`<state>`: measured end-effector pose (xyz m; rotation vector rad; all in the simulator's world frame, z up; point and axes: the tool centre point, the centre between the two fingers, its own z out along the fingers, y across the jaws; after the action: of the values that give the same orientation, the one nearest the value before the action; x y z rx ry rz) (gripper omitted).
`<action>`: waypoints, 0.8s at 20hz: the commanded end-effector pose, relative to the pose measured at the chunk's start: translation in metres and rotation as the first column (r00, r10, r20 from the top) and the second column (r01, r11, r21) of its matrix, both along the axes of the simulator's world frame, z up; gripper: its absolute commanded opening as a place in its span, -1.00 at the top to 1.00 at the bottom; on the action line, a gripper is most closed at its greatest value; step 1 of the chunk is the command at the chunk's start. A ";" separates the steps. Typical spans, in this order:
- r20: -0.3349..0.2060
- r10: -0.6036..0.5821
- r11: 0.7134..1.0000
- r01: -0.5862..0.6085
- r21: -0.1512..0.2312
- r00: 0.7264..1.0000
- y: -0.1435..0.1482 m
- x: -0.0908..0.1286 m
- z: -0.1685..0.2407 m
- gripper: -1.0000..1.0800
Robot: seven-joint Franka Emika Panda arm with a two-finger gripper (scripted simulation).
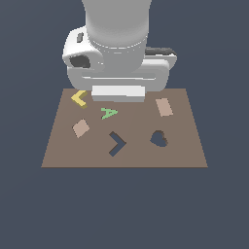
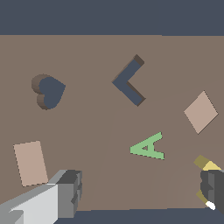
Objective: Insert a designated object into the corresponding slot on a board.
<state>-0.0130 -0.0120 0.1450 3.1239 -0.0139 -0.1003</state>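
Gripper (image 2: pixel 140 197) hangs over the far edge of the board (image 1: pixel 185 155), fingers spread wide. One finger (image 2: pixel 213 189) overlaps the yellow chevron (image 1: pixel 79 98) in the wrist view; contact can't be told. The other finger (image 2: pixel 65 192) is over bare board, with a tan tile (image 2: pixel 29 162) just beside it. Between the fingers: bare board, green A (image 2: pixel 148 147) near, just ahead. Beyond the A, the chevron slot (image 2: pixel 129 80) lies open, nothing on it. Flanking that lane: the second tan tile (image 2: pixel 201 111) on the chevron side, the heart cutout (image 2: pixel 49 92) on the other, both well apart from it. All pieces lie flat.
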 end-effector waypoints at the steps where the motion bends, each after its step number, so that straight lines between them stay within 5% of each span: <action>1: 0.000 0.000 1.000 0.000 0.000 1.000 0.000 0.000 0.000 -0.92; 10: 0.011 -0.110 0.994 0.110 -0.001 0.994 -0.027 -0.007 -0.015 -0.92; 16: 0.030 -0.290 0.957 0.290 0.000 0.957 -0.070 -0.024 -0.041 -0.92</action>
<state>-0.0312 -0.0697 0.1114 3.1049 -0.3924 -0.0631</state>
